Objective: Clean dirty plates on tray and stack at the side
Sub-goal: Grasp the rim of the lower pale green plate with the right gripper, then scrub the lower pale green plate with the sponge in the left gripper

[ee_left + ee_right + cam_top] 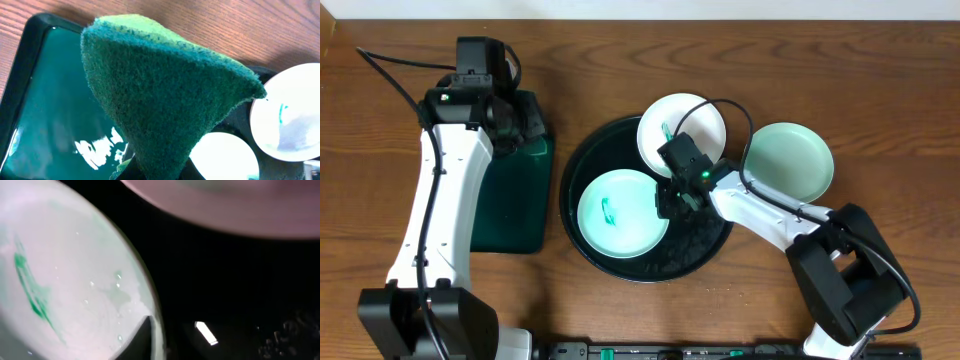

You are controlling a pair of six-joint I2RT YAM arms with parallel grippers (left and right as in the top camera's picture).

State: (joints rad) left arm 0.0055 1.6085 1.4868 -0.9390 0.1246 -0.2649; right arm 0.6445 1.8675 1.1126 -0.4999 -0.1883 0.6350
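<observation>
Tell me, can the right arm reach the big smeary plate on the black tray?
Probably yes: its fingers hang right beside that plate, with nothing lying between them.

Two slim robot arms, each with a long white shell between chunky black joint housings. A thin black cable (395, 62) trails from the left arm (440, 210). Another black cable (745, 118) loops over the right arm (760, 212). The right gripper (668, 203) is black. A small green light glows on each arm.
</observation>
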